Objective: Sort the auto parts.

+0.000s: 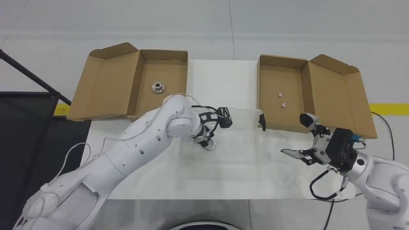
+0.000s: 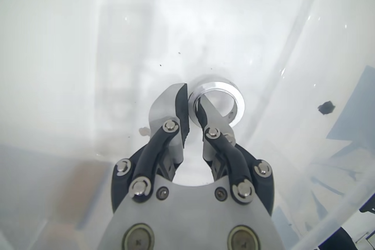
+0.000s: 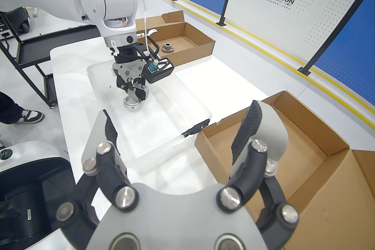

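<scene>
From above we see the left gripper down in the clear plastic tray; its wrist camera shows it pinching the silver metal ring by the wall, one finger inside; the right wrist camera shows the right gripper gaping wide, holding nothing, well apart from the ring.

Metal ring: short silver collar, bore facing up, with a notch in its wall. It sits inside the clear tray. Its wall is pinched by the left gripper, 1 finger in the bore and 1 outside. Can't tell if it's touching the tray floor.
Flanged hub: round grey metal, standing flange-down in the left cardboard box.
2 small pale parts: near each other on the floor of the right cardboard box.
</scene>
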`<act>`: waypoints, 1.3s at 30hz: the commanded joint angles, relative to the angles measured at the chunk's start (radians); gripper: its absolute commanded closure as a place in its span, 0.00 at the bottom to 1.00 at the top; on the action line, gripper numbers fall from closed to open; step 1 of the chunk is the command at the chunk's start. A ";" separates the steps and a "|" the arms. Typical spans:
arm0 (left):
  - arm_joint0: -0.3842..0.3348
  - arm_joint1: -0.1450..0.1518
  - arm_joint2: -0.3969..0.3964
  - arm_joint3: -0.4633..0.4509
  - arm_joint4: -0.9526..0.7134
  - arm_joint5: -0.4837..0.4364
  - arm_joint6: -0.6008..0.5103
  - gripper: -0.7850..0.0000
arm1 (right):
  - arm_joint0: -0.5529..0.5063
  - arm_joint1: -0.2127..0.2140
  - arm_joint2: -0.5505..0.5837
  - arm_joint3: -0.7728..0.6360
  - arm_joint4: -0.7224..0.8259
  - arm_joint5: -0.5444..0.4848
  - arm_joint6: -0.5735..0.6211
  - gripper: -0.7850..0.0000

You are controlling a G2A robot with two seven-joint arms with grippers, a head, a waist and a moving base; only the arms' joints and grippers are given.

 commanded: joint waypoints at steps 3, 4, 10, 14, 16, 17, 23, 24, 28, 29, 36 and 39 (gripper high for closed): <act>0.018 0.015 -0.045 -0.059 0.014 0.004 0.055 1.00 | 0.000 0.000 0.000 0.000 0.000 0.000 0.000 0.00; 0.028 0.022 -0.064 -0.077 0.016 0.004 0.074 1.00 | 0.000 0.000 0.000 0.000 0.000 0.000 0.000 0.00; 0.123 0.072 -0.212 -0.209 0.005 -0.040 0.200 1.00 | 0.000 0.000 0.000 0.000 0.000 0.000 0.000 0.00; 0.192 0.099 -0.302 -0.292 0.014 -0.070 0.287 1.00 | 0.000 0.000 0.000 0.000 0.000 0.000 0.000 0.00; 0.220 0.108 -0.341 -0.324 0.015 -0.087 0.342 1.00 | 0.000 0.000 0.000 0.000 0.000 0.000 0.000 0.00; 0.233 0.112 -0.359 -0.339 0.015 -0.096 0.371 1.00 | 0.000 0.000 0.000 0.000 0.000 0.000 0.000 0.00; 0.283 0.124 -0.439 -0.386 0.017 -0.150 0.568 1.00 | 0.000 0.000 0.000 0.000 0.000 0.000 0.000 0.00; 0.286 0.125 -0.446 -0.391 0.020 -0.159 0.598 1.00 | 0.000 0.000 0.000 0.000 0.000 0.000 0.000 0.00; 0.297 0.124 -0.466 -0.419 0.046 -0.177 0.713 1.00 | 0.000 0.000 0.000 0.000 0.000 0.000 0.000 0.00; 0.303 0.124 -0.469 -0.431 0.059 -0.173 0.740 1.00 | 0.000 0.000 0.000 0.000 0.000 0.000 0.000 0.00; 0.350 0.123 -0.504 -0.490 0.146 -0.150 0.937 1.00 | 0.000 0.000 0.000 0.000 0.000 0.000 0.000 0.00; 0.369 0.124 -0.513 -0.503 0.180 -0.152 0.979 1.00 | 0.000 0.000 0.000 0.000 0.000 0.000 0.000 0.00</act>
